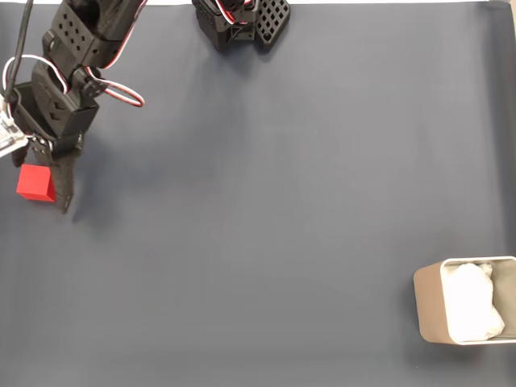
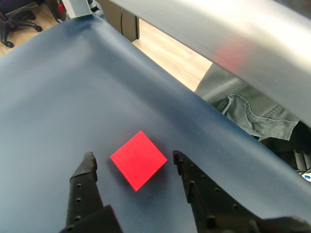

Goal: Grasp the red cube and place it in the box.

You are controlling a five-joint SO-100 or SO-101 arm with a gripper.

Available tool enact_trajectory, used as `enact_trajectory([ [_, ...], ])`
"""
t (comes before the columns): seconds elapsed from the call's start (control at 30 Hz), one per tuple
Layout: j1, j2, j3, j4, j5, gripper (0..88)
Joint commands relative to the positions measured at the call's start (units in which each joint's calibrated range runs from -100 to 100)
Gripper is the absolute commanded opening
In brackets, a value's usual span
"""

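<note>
The red cube (image 1: 36, 183) is found on the dark blue mat (image 1: 266, 210), at the far left of the fixed view, well apart from the box (image 1: 430, 305), which sits at the lower right edge of that view. White soft lining (image 1: 472, 310) is seen inside the box.

In the wrist view the red cube (image 2: 138, 159) is seen lying flat on the mat between the spread fingers (image 2: 83, 182) of the gripper (image 2: 132, 158); a gap is visible on either side of the cube, and no contact is observed. In the fixed view the gripper (image 1: 50, 187) is placed over the cube, one finger just right of it.

The mat between cube and box is bare. A black perforated part (image 1: 242, 20) is noted at the top edge, well apart from the cube. Beyond the mat's edge in the wrist view, wooden flooring (image 2: 180, 56) and grey-green cloth (image 2: 248, 104) are recorded.
</note>
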Motion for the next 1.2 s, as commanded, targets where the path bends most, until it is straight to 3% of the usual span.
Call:
enact_trajectory([
  [0.0, -1.3, -4.8, 0.6, -0.8, -0.7, 36.8],
  [1.17, -7.3, -7.2, 2.0, -1.0, -2.9, 37.2],
])
